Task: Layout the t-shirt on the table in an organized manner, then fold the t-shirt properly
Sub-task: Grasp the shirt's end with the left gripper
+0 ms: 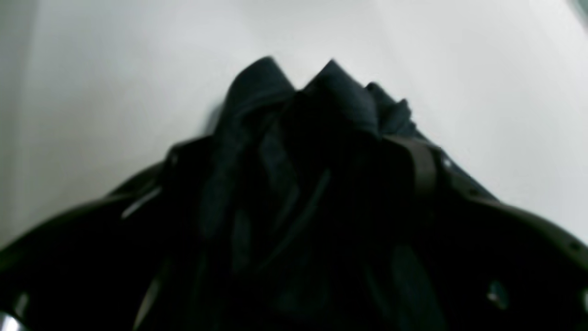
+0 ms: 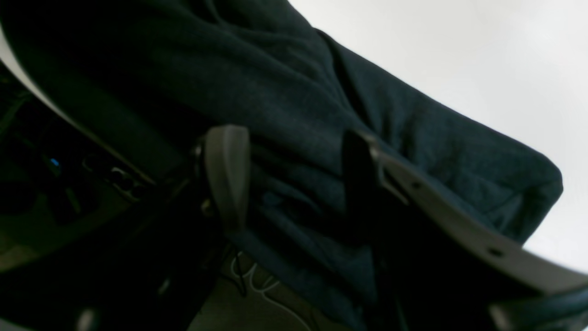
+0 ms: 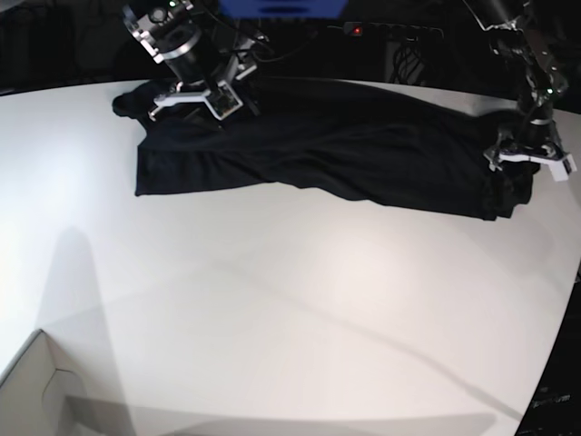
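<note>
The black t-shirt point(image 3: 345, 154) lies stretched sideways across the far part of the white table point(image 3: 290, 300), wrinkled through its middle. In the base view my right gripper point(image 3: 195, 98) is at the shirt's left end near the far edge. The right wrist view shows the right gripper point(image 2: 294, 179) part open over the t-shirt point(image 2: 298, 82), with a grey finger point(image 2: 227, 170) on one side of it. My left gripper point(image 3: 525, 163) is at the shirt's right end. There the left gripper point(image 1: 298, 151) has its jaws wide apart, and the t-shirt point(image 1: 321, 105) bunches up between them.
A white cardboard box corner point(image 3: 36, 391) pokes in at the near left. The table's curved edge point(image 3: 558, 354) runs down the right side, close to the left arm. Dark equipment and cables stand behind the far edge point(image 3: 363, 36).
</note>
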`<control>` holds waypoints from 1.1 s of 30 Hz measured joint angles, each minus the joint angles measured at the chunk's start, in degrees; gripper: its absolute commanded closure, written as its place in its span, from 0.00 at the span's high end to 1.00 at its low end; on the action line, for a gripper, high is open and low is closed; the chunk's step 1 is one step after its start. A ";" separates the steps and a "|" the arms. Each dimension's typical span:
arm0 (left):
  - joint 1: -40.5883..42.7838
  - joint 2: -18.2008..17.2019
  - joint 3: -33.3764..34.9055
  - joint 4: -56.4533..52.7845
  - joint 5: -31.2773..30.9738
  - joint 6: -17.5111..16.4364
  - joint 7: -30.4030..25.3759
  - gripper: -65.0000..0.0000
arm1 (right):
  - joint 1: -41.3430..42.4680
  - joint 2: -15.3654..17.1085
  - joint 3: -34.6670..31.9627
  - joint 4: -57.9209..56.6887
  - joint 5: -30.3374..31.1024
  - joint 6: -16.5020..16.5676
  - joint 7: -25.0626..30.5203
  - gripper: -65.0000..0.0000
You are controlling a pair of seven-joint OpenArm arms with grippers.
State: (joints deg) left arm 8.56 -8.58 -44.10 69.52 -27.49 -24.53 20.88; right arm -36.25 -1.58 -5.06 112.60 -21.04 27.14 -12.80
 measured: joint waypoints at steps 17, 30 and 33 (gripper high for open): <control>1.11 -0.68 0.02 4.00 2.29 -7.67 3.37 0.00 | 0.02 -0.02 0.00 0.00 -0.02 0.02 -0.02 0.50; 2.97 2.16 0.37 26.16 2.01 -8.20 3.54 0.00 | 0.50 0.17 0.55 0.00 -0.15 0.02 -0.04 0.50; 2.25 0.74 0.39 26.14 2.25 -8.04 4.20 0.00 | 0.50 0.15 1.99 0.00 -0.04 0.02 -0.02 0.50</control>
State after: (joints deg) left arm 10.81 -7.84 -43.70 95.66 -25.23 -32.58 25.08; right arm -35.75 -1.43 -3.07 112.60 -21.08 27.16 -12.82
